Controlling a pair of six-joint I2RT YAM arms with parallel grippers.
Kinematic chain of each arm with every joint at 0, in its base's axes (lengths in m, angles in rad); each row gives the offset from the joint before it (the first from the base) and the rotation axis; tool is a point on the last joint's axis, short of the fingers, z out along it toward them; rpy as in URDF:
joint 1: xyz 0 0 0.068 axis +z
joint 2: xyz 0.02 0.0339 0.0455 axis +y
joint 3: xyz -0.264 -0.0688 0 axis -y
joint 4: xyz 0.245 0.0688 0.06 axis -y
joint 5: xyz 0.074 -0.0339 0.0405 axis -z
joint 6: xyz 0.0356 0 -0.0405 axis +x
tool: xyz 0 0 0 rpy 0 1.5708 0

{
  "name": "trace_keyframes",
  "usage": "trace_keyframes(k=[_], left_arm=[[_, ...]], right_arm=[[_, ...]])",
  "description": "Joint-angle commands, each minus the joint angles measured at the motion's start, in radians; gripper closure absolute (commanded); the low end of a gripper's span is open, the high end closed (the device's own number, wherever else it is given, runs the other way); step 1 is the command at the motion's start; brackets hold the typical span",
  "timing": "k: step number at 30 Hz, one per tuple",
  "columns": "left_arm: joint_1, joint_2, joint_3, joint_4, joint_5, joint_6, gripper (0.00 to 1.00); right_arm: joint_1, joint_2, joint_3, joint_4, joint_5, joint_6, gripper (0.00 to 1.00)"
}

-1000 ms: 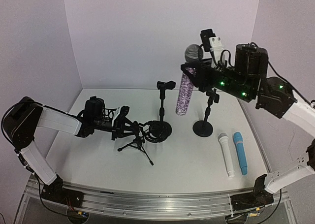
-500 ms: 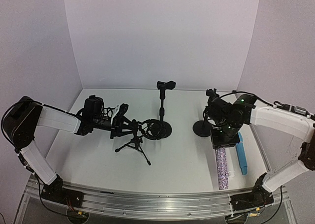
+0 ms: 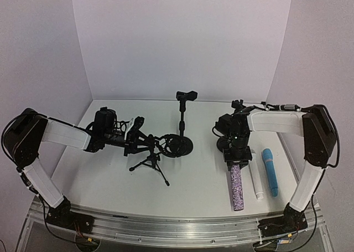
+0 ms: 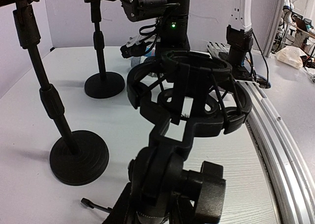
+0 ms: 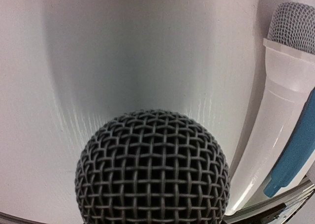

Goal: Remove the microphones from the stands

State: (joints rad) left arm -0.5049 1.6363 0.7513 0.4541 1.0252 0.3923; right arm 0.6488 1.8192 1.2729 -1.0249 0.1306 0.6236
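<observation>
Off the stand and down at the table: glitter mic, clamped at its head end in the right gripper, tail toward the near edge. Just beside it on the right, a white mic, then a blue mic. Stand just behind the gripper. At left, left gripper closed on a tripod carrying a shock mount.
</observation>
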Motion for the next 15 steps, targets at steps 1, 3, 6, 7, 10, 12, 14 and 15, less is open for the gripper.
trace_keyframes(k=[1, 3, 6, 7, 10, 12, 14, 15], left_arm=[[0.008, -0.016, -0.007, 0.005, 0.003, -0.012, 1.0], [0.008, -0.015, -0.005, 0.009, 0.002, -0.012, 1.0], [0.008, -0.014, -0.003, 0.008, -0.003, -0.011, 1.0], [0.007, -0.015, -0.004, 0.007, -0.002, -0.012, 1.0], [0.007, -0.015, -0.005, 0.006, -0.005, -0.012, 1.0], [0.008, -0.015, -0.007, 0.008, -0.006, -0.011, 1.0], [0.008, -0.013, -0.009, 0.01, -0.006, -0.012, 1.0], [0.007, -0.013, -0.01, 0.011, -0.007, -0.012, 1.0]], right_arm=[[-0.036, 0.059, 0.085, -0.01, -0.02, -0.047, 1.0], [-0.047, 0.097, 0.091, -0.01, -0.024, -0.05, 1.0], [-0.051, 0.151, 0.118, -0.011, -0.021, -0.05, 0.99], [-0.051, 0.163, 0.128, -0.01, -0.023, -0.05, 0.98], [-0.052, 0.19, 0.154, -0.011, -0.03, -0.053, 0.92], [-0.052, 0.2, 0.164, -0.011, -0.04, -0.054, 0.91], [-0.052, 0.204, 0.166, -0.011, -0.051, -0.046, 0.91], [-0.051, 0.204, 0.165, -0.01, -0.056, -0.039, 0.91]])
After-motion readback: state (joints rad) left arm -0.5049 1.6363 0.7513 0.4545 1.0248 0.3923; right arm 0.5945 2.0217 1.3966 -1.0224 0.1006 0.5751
